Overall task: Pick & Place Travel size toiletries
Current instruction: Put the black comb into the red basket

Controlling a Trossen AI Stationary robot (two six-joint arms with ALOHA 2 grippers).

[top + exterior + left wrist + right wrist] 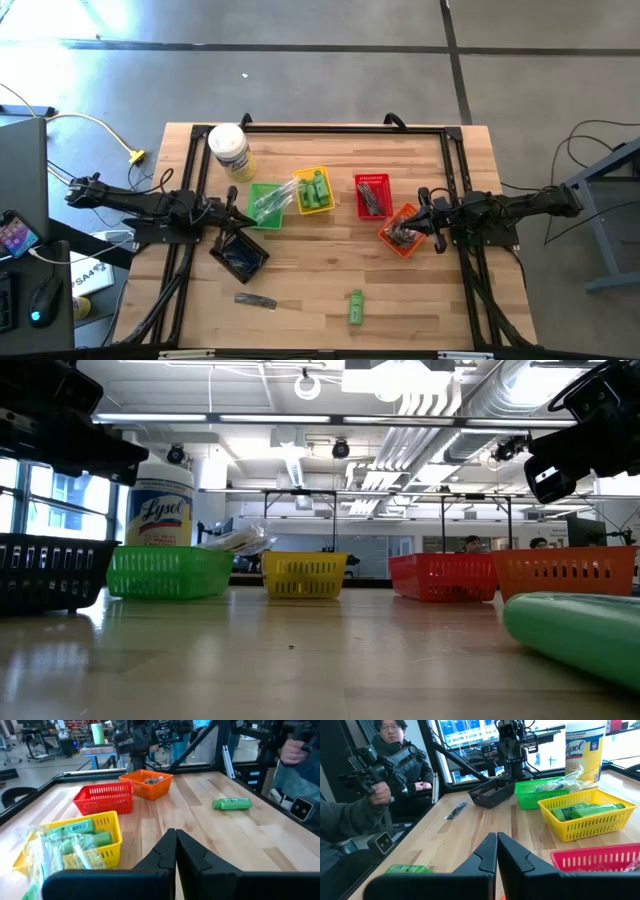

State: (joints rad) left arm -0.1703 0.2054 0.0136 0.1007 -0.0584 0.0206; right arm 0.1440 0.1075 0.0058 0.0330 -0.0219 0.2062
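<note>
From above, the left claw [232, 208] sits closed and empty over the black basket [240, 254], the right claw [425, 212] closed and empty over the orange basket [401, 231]. A green tube [355, 306] and black razor [255, 300] lie near the tabletop's [320, 270] front edge. The left wrist view shows green tubes [82, 836] filling the yellow basket [107, 840].

Bare wood around lone green tube [355, 307]; baskets [372, 195] seemingly crowding mid-table.

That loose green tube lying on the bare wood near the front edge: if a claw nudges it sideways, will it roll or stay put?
The green tube looks rounded in the low view, so it would probably roll if pushed across its length. It lies flat with bare table around it, so nothing would stop it. It seems small and likely light.
</note>
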